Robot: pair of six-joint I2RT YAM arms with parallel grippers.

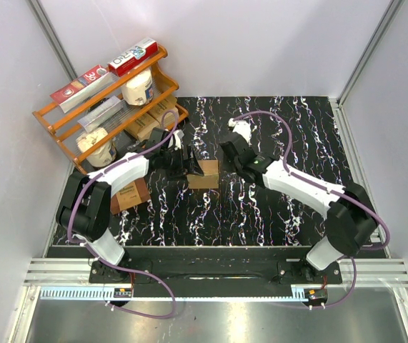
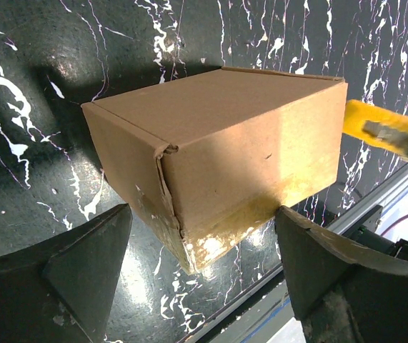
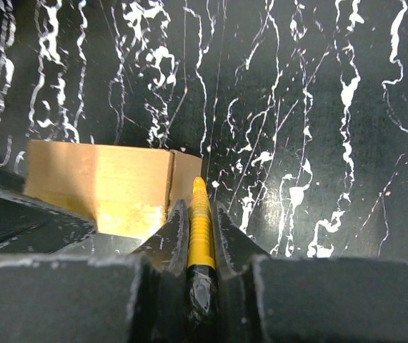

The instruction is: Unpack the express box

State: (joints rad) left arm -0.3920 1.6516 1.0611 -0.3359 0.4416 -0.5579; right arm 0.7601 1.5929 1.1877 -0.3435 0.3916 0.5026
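Observation:
The express box [image 1: 204,174] is a small light-brown cardboard cube standing closed on the black marbled table [image 1: 289,121]. My left gripper [image 1: 183,163] is open at its left side. In the left wrist view the box [image 2: 218,143] fills the middle and its near corner lies between my spread fingers [image 2: 75,268], gripper [image 2: 202,209]. My right gripper [image 1: 232,153] is just right of the box, shut on a yellow utility knife [image 3: 200,214], gripper [image 3: 200,204]. The knife tip [image 2: 382,130] points at the box's right side. The box also shows in the right wrist view [image 3: 100,184].
A darker reddish-brown box [image 1: 129,195] lies on the inner side of my left arm. An orange wire rack [image 1: 111,107] with cartons, tubs and toothpaste boxes stands at the back left. White walls enclose the table; a metal rail [image 1: 211,254] runs along its near edge.

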